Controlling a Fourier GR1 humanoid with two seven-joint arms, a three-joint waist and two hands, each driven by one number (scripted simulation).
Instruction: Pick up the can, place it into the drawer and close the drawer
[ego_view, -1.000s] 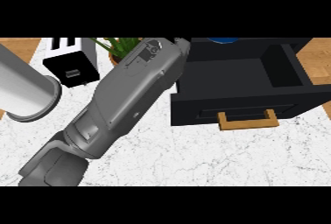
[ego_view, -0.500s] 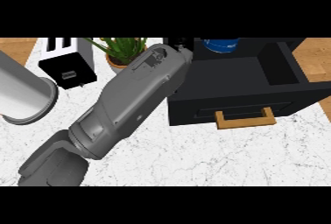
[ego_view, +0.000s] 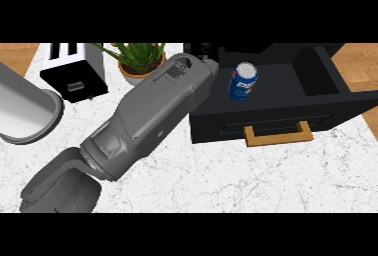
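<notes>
Left to right across the white marbled table (ego_view: 244, 175).

Far left: a large grey cylinder (ego_view: 26, 112), partly cut off by the edge. Next to it a white toaster (ego_view: 74, 70) with a black front, then a potted plant (ego_view: 139, 60) in a tan pot near the far edge.

Centre: one grey forearm (ego_view: 148, 120) runs from lower left up toward the far edge, ending at its wrist beside the back left corner of the drawer (ego_view: 336, 102). The robot hand itself is not clearly visible past the wrist; cannot tell whether its fingers are apart or together. No fingers visible round the can. Which arm this is cannot be settled from the view. No second arm shows.

Right of centre: black drawer, pulled open, wooden handle (ego_view: 277, 135) facing the near side. The blue can (ego_view: 242, 81) stands upright inside the drawer's left part, just right of the wrist.

Judgement: the can appears placed, so the step in hand is the release and withdrawal, with closing not yet done. The next move calls for getting the arm out of the drawer, then pushing the front near the handle toward the far edge.

In the way: the forearm overlaps the drawer's left corner; the plant stands close behind the wrist.
</notes>
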